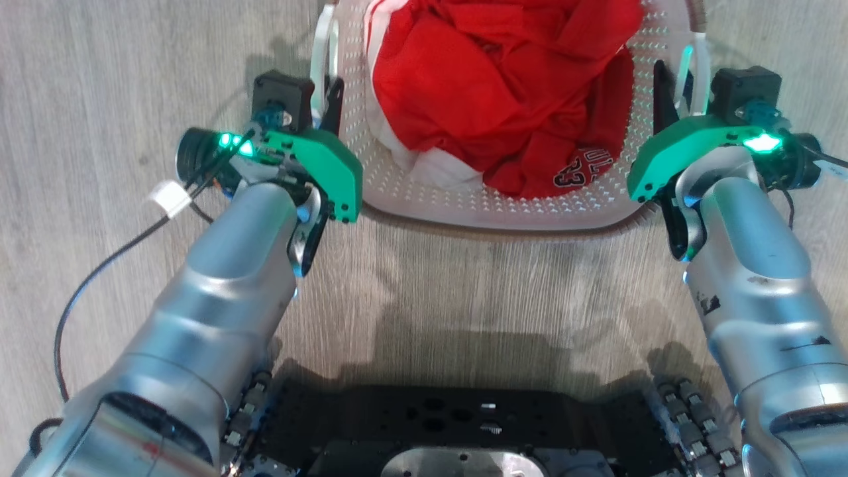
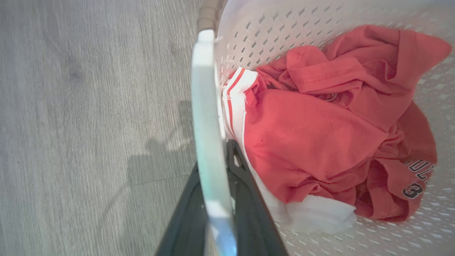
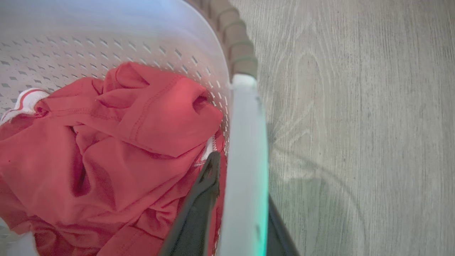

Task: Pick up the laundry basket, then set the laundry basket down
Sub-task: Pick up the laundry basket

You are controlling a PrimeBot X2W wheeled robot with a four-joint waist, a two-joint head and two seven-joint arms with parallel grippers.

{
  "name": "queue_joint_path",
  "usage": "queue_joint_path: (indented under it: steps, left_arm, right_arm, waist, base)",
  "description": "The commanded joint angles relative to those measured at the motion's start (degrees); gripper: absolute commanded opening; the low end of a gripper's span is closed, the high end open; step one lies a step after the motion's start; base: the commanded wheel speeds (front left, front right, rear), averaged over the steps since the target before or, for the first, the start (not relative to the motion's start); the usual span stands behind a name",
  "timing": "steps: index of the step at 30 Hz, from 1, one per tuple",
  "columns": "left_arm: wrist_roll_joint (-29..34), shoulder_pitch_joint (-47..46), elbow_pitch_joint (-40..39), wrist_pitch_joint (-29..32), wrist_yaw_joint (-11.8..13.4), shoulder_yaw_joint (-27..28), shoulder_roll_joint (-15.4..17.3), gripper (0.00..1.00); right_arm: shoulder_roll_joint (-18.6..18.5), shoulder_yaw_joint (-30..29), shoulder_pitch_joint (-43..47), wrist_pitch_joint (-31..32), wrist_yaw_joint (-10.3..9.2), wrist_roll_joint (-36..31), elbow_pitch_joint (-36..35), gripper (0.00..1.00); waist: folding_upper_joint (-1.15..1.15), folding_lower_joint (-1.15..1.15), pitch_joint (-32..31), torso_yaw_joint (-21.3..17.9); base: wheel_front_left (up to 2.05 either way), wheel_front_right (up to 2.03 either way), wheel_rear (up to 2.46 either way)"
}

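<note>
The laundry basket [image 1: 490,207], white and perforated with a brown rim [image 3: 234,35], sits at the top centre of the head view, and a shadow lies on the floor under its near edge. Red and white clothes [image 1: 497,86] fill it. My left gripper [image 1: 328,99] is shut on the left white handle [image 2: 206,117], with a dark finger [image 2: 245,199] on each side of it. My right gripper [image 1: 672,89] is shut on the right white handle [image 3: 247,149], one finger [image 3: 199,206] inside the basket against the red cloth [image 3: 106,149].
Grey wood-look floor [image 1: 464,291] surrounds the basket. My black wheeled base [image 1: 464,424] lies at the bottom of the head view. A black cable [image 1: 99,265] with a white tag [image 1: 169,199] hangs off the left arm.
</note>
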Motion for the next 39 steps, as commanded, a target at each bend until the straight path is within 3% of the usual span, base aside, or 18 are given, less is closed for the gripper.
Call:
queue_joint_path:
  steps: [1, 17, 26, 39]
  left_arm:
    - [-0.11, 1.46, -0.95, -0.4, 0.21, 0.18, 1.36, 0.0]
    - [-6.02, 8.13, 1.46, -0.4, 2.19, -2.48, 1.36, 0.0]
    - [-9.02, 13.83, 4.51, -0.4, 2.13, -4.68, 1.36, 0.0]
    - [-15.84, 21.38, 8.99, 1.16, 1.6, -10.76, 1.36, 0.0]
  right_arm:
    - [1.14, 1.99, 2.58, -0.27, 0.13, -0.25, -0.14, 0.0]
    - [1.14, 8.86, 4.79, -0.27, 0.13, 5.55, 9.47, 0.0]
    - [1.14, 17.31, 8.0, 0.9, 0.13, 13.91, 15.79, 0.0]
    - [1.14, 28.76, 15.49, 7.1, 0.13, 26.45, 16.35, 0.0]
  waist:
    - [0.0, 0.0, -0.57, -0.02]
    - [0.0, 0.0, -11.13, -0.3]
    - [0.0, 0.0, -20.24, -0.92]
    - [0.0, 0.0, -33.85, -1.43]
  base:
    - [0.0, 0.0, 0.0]
    - [0.0, 0.0, 0.0]
    - [0.0, 0.0, 0.0]
    - [0.0, 0.0, 0.0]
